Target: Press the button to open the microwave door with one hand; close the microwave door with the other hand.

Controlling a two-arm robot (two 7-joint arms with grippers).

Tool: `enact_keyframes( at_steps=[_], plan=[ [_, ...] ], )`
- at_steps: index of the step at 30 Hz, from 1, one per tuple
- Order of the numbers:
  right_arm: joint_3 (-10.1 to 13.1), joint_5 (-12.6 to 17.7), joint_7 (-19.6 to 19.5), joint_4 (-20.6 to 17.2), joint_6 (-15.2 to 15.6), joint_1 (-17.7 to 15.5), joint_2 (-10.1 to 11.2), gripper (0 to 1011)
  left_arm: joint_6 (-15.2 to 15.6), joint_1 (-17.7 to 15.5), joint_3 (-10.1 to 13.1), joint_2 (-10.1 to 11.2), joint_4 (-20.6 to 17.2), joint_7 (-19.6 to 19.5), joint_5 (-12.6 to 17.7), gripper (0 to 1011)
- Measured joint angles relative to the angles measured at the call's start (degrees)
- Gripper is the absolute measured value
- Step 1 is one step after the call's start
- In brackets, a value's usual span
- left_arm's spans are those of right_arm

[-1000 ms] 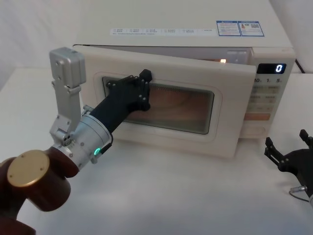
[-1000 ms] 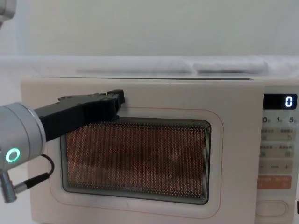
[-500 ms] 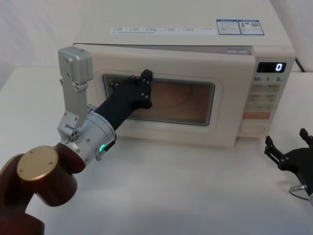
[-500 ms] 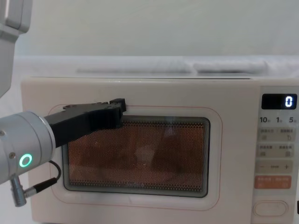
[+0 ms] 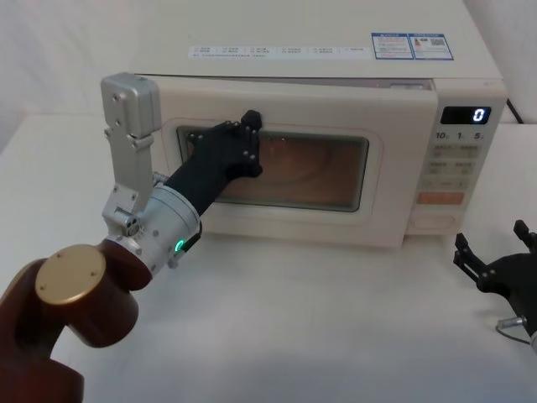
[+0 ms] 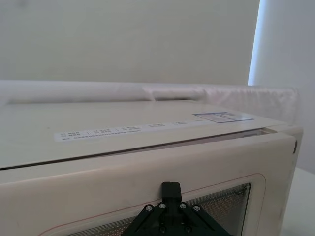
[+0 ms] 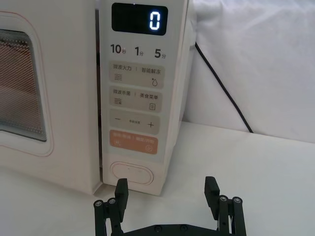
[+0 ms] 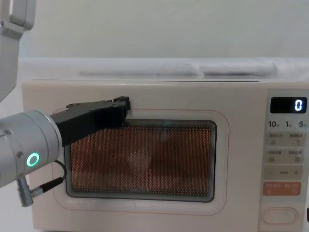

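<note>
Head view: blocky black left gripper (image 5: 249, 133), fingers together, pressed flat on smooth cream microwave door (image 5: 394, 180) w/ mesh window; right gripper (image 7: 168, 199) spread wide nr pill-shaped button (image 7: 131, 173).

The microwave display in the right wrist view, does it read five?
No, the display on the control panel shows a single lit 0.
</note>
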Motion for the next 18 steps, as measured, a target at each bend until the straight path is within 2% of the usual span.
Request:
enact_keyframes(
  at_steps=[18],
  plan=[
    [0.00, 0.00, 0.00, 0.00, 0.00, 0.00, 0.00, 1002, 0.50, -1.43, -0.53, -1.80, 2.02, 0.73, 1.02, 0]
  ],
)
